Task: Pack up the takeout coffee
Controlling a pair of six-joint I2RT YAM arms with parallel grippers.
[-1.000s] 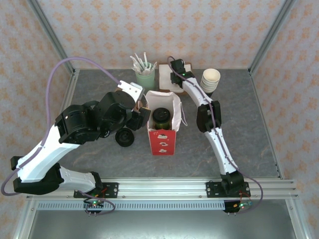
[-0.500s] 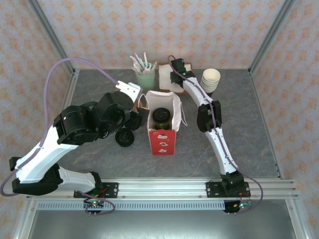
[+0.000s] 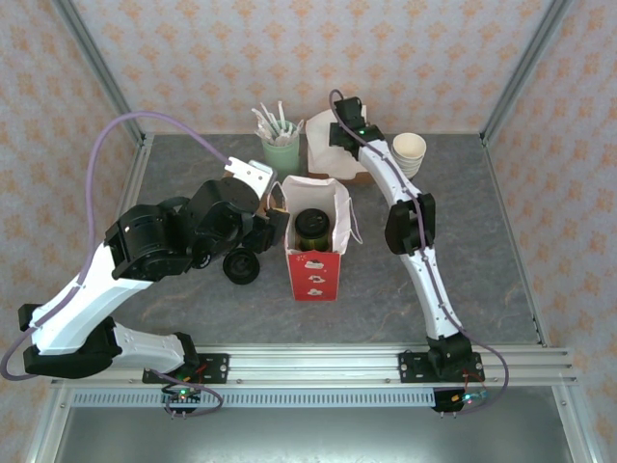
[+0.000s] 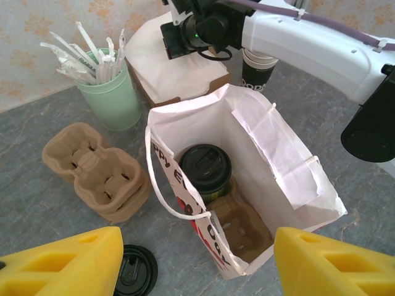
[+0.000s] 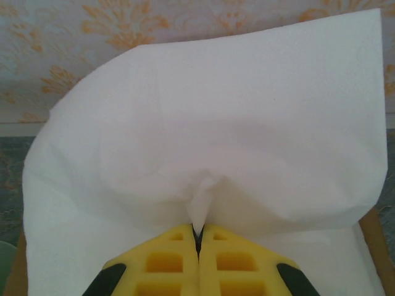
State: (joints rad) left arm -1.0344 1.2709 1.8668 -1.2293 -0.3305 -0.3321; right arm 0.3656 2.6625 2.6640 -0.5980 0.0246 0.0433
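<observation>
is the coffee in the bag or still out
In. The lidded coffee cup stands upright inside the open paper bag, as the left wrist view shows.

The left arm folds high with its elbow out, and the left gripper (image 4: 197, 262) points down, its yellow fingers (image 4: 62, 265) wide apart. The right arm stretches far back, the right gripper (image 5: 199, 237) pinched tight on a white napkin (image 5: 203, 123).

Peach floral-patterned walls (image 3: 318, 48); grey marbled tabletop (image 3: 501, 251); aluminium frame posts (image 3: 94, 63) at corners; even light.
</observation>
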